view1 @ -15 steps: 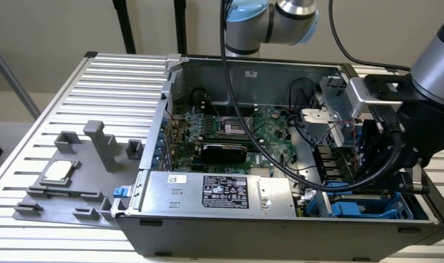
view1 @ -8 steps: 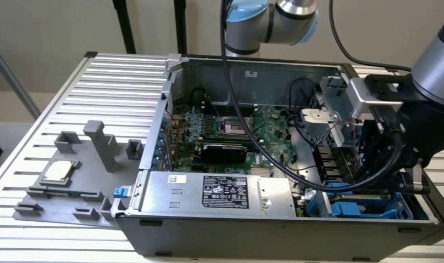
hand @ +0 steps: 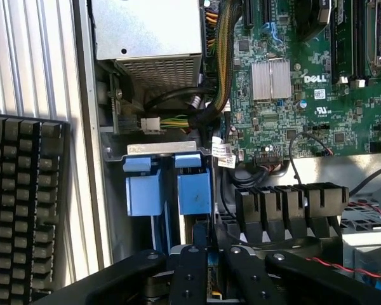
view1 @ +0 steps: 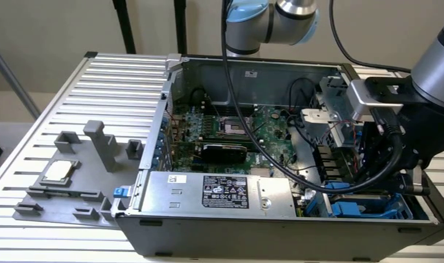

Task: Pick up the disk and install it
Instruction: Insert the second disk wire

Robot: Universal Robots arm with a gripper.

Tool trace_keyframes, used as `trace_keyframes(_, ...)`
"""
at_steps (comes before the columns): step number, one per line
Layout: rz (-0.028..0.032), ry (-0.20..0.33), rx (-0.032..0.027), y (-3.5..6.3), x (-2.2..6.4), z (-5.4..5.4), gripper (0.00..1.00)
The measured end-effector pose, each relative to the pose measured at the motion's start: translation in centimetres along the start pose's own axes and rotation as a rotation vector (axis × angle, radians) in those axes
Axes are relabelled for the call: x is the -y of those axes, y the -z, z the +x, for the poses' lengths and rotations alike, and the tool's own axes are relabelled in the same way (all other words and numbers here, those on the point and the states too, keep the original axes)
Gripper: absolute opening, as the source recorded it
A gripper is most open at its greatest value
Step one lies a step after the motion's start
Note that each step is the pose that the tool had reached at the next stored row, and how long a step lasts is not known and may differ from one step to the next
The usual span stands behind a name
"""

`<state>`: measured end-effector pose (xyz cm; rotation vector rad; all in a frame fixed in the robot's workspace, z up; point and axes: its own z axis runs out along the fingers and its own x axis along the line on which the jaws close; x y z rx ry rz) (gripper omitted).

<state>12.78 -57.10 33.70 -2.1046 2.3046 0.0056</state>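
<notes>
My gripper (hand: 213, 255) reaches down into the drive bay corner of the open computer case (view1: 156, 137). Its two black fingers (hand: 189, 273) stand close together. Between them runs a thin blue-edged piece, the disk (hand: 200, 234) seen edge-on, leading into the right of two bright blue rail ends (hand: 194, 190) in the bay. In the exterior view the arm's wrist (view1: 397, 137) hangs over the case's right front corner, above the blue bay parts (view1: 350, 211); the fingertips are hidden there.
A silver power supply box with a black label (view1: 222, 192) lies just beside the bay. Black cables (hand: 222, 76) cross the green motherboard (view1: 229, 126). Black connectors (hand: 286, 203) sit by the fingers. A grey fixture holding a small silver chip (view1: 59, 171) is on the slatted table. A keyboard (hand: 19, 203) lies outside the case.
</notes>
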Motion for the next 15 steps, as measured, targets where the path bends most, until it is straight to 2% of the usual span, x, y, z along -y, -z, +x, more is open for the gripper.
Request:
trace_keyframes(4,-0.0003,0.000,0.0033,0.16,0.00,0.0,0.18)
trace_keyframes(5,-0.0004,0.000,0.0042,0.55,-0.02,0.0,0.25)
trace_keyframes(6,-0.0005,0.000,0.0055,0.79,-0.14,0.0,0.25)
trace_keyframes(9,-0.0006,0.000,0.0072,1.15,-1.16,0.1,0.25)
trace_keyframes(10,-0.0007,0.000,0.0074,1.25,-1.97,0.2,0.25)
trace_keyframes(15,-0.0007,0.000,0.0074,1.25,-1.98,0.2,0.25)
